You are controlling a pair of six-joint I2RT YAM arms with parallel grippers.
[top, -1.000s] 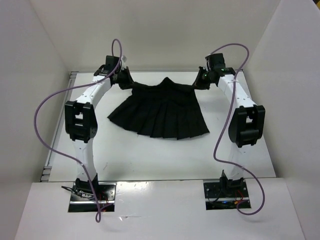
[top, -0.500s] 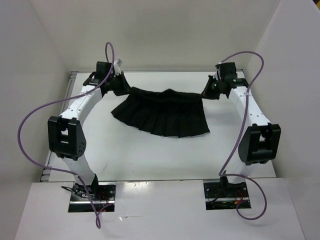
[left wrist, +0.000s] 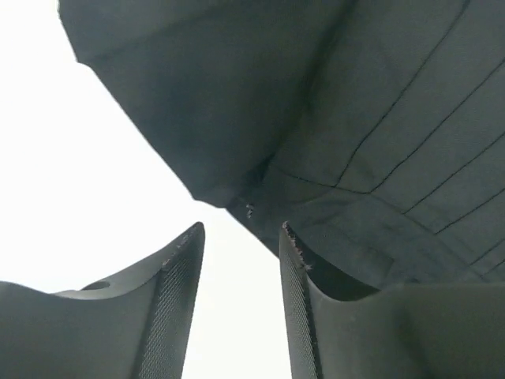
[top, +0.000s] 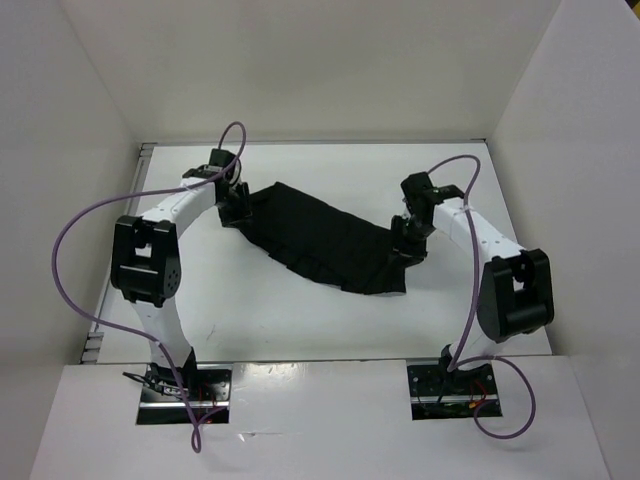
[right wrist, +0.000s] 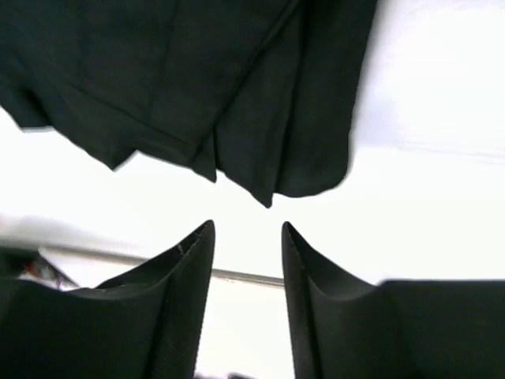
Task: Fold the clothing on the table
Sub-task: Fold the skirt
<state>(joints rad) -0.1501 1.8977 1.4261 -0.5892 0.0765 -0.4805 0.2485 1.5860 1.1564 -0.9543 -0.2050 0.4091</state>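
Note:
The clothing, a black pleated skirt (top: 325, 238), lies folded in a slanted band across the white table (top: 300, 320), from upper left to lower right. My left gripper (top: 236, 205) hovers at the skirt's left end, open, with bare table between its fingers (left wrist: 180, 272); the skirt (left wrist: 331, 118) lies just past the tips. At the skirt's right end my right gripper (top: 407, 240) is open too. In the right wrist view a pleated corner of the skirt (right wrist: 237, 103) sits just beyond the empty gripper (right wrist: 247, 229).
White walls enclose the table on three sides. A thin metal edge (top: 120, 250) runs along the table's left side. Purple cables (top: 75, 270) loop beside both arms. The arm bases (top: 185, 385) stand at the near edge.
Both grippers carried the skirt's top edge toward the near side, folding it over, then opened and let go. The right arm came further forward than the left, so the band lies slanted.

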